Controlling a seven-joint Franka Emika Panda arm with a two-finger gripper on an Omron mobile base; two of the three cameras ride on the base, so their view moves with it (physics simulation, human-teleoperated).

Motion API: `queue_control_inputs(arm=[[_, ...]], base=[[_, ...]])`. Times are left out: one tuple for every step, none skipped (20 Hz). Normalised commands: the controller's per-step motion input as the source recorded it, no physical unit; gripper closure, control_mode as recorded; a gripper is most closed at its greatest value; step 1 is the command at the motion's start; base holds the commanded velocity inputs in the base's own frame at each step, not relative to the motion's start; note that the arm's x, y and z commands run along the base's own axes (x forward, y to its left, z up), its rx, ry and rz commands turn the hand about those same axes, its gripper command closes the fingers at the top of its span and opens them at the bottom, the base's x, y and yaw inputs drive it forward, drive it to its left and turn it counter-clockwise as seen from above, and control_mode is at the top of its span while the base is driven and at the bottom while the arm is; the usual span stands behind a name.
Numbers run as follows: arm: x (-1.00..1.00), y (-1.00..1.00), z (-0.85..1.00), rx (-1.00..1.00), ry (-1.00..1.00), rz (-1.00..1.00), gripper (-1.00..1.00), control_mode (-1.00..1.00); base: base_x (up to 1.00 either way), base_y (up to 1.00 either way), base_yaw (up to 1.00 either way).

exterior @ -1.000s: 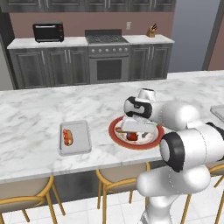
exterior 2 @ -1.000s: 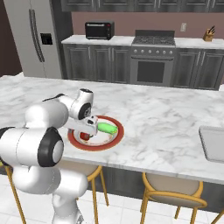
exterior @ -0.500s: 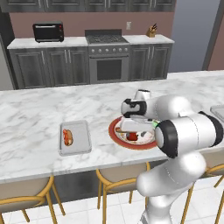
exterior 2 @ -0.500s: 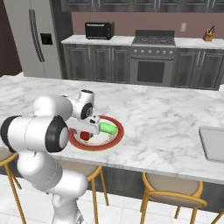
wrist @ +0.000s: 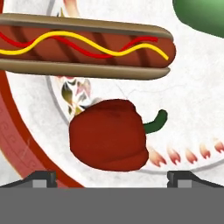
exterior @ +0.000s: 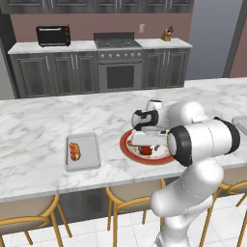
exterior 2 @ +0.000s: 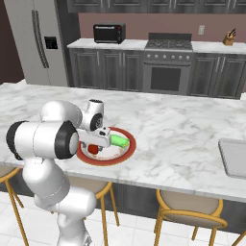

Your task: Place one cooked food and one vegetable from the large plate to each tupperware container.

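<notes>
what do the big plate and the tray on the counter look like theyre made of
Large plate: likely glazed ceramic, given its smooth white centre, painted orange flecks and red rim. Tupperware container: probably matte plastic, being uniform light grey with rounded corners and a raised lip. Both are rendered, so this is uncertain.

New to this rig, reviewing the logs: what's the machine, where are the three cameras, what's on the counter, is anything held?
It is a white robot arm on a driving base in a rendered kitchen. Two cameras ride on the base, behind the arm to its left and right; the third sits on the hand and looks along the gripper. On the marble counter lies the large plate with a hot dog, a red bell pepper and a green vegetable. One tupperware container holds another hot dog; a second container is off to the right. The gripper is open just over the pepper, holding nothing.
</notes>
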Motion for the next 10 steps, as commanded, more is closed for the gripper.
queue_control_inputs(arm=[[0.14, 0.0, -0.16, 0.0, 0.0, 0.0, -1.0, -1.0], [0.09, 0.0, -0.17, 0.0, 0.0, 0.0, -1.0, -1.0], [0.12, 0.0, -0.22, 0.0, 0.0, 0.0, -1.0, -1.0], [0.14, 0.0, -0.24, -0.01, 0.0, 0.0, -1.0, -1.0], [0.16, 0.0, -0.27, -0.01, 0.0, 0.0, -1.0, -1.0], [0.13, 0.0, -0.29, 0.0, 0.0, 0.0, -1.0, -1.0], [0.11, 0.0, -0.29, 0.0, 0.0, 0.0, -1.0, -1.0], [0.14, 0.0, -0.22, 0.0, 0.0, 0.0, -1.0, -1.0], [0.13, 0.0, -0.18, 0.0, 0.0, 0.0, -1.0, -1.0], [0.09, 0.0, -0.16, 0.0, 0.0, 0.0, -1.0, -1.0]], base=[[0.0, 0.0, 0.0], [0.0, 0.0, 0.0], [0.0, 0.0, 0.0], [0.0, 0.0, 0.0], [0.0, 0.0, 0.0], [0.0, 0.0, 0.0], [0.0, 0.0, 0.0], [0.0, 0.0, 0.0], [0.0, 0.0, 0.0], [0.0, 0.0, 0.0]])
